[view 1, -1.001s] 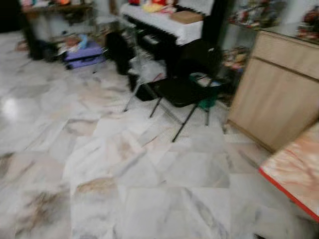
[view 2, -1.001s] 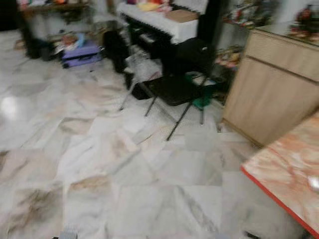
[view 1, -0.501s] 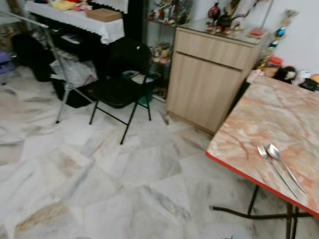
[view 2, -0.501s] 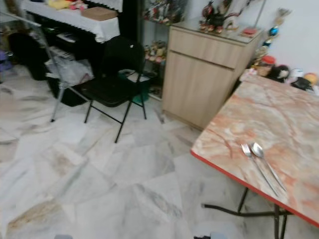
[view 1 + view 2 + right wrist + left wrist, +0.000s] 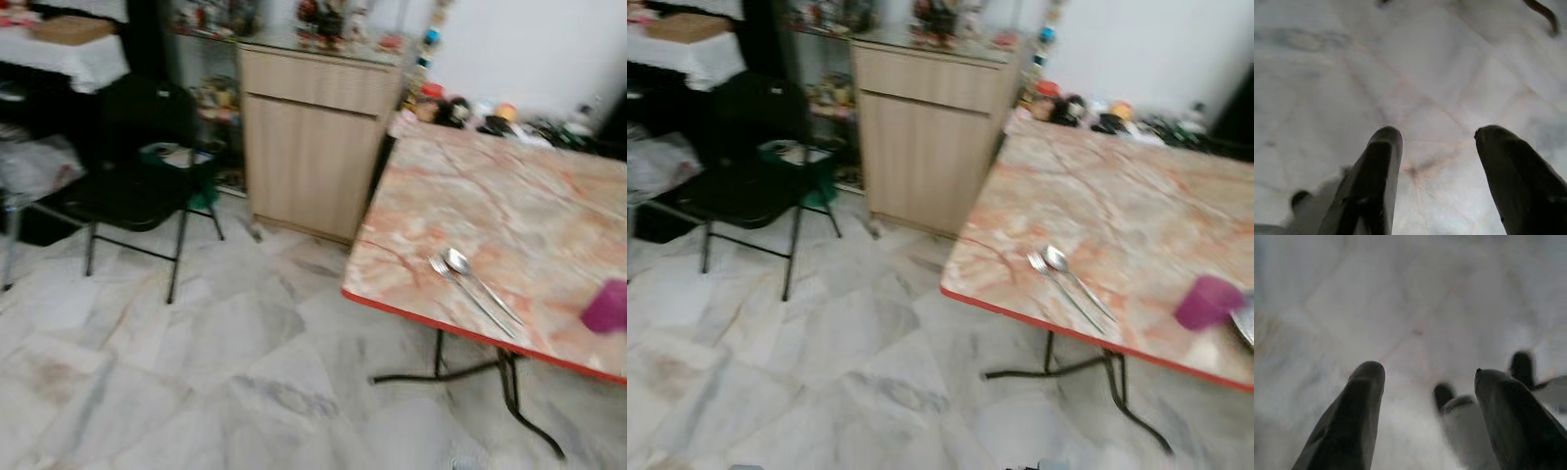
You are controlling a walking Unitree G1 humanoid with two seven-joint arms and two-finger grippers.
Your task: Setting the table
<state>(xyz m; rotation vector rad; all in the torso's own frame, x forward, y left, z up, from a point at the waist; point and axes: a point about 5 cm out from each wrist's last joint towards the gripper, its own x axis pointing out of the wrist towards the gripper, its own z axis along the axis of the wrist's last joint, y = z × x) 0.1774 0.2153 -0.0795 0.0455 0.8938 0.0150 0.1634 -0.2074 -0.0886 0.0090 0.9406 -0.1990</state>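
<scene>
Both grippers, left [image 5: 1427, 377] & right [image 5: 1437, 134], agape, empty, above floor [image 5: 1415, 58].

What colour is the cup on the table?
Magenta-purple cup; clearest in the right eye view.

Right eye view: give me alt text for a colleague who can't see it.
A marble-patterned table with a red edge carries a fork and spoon side by side and a purple cup. Beyond it, on the marble floor, stand a wooden cabinet and a black folding chair.
</scene>
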